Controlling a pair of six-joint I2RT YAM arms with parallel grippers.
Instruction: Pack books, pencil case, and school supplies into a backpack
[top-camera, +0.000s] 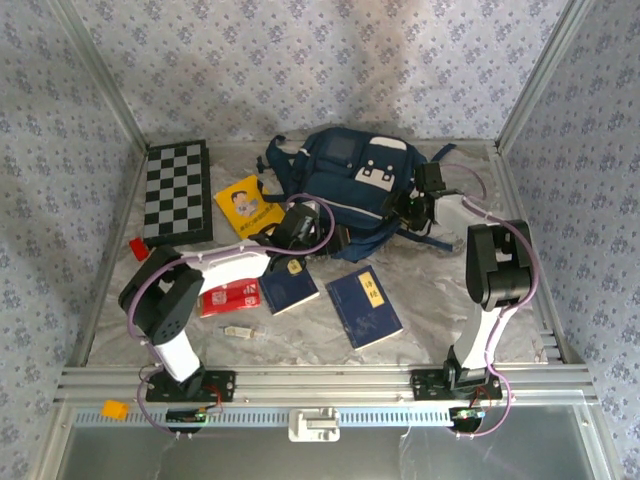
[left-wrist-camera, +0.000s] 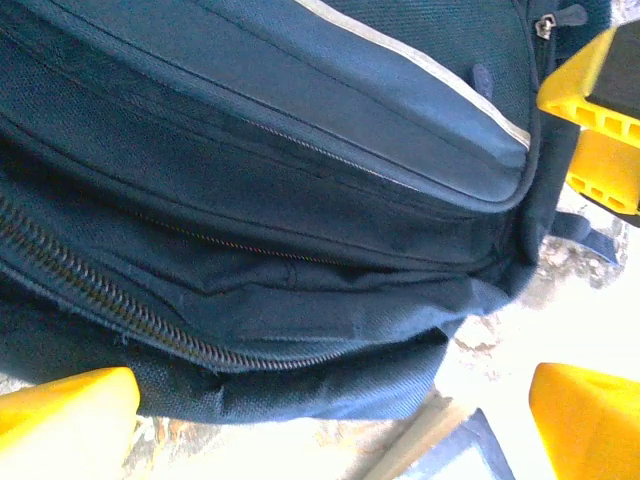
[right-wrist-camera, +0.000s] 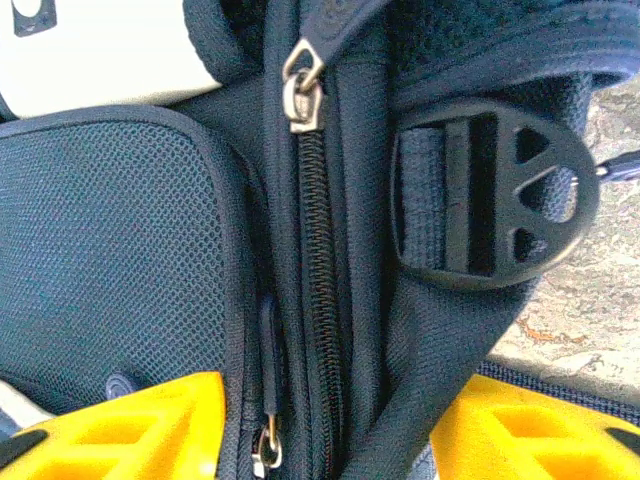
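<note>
**School bag unopened:** The navy backpack lies flat at the 12 o'clock end of the surface, with its white-trimmed front pocket facing up. Its zipper is shut along the stretch seen from the right wrist, so by the look of things nothing is packed yet.

The right claw, at the bag's 3 o'clock side, straddles that zipper track beside a round black strap buckle, apparently to work the bag open. Whether its fingers pinch the fabric or merely bracket it cannot be told.

The left claw, at the bag's 7 o'clock corner, is spread wide and grasps nothing. It seems placed to steady the lower edge.

Laid out around the bag:
- the yellow book at its 9 o'clock
- one dark blue book at 6 o'clock
- another blue book, the red pencil case and the pale stick toward 7 o'clock

A chequered board sits farther out at 9 o'clock.
</note>
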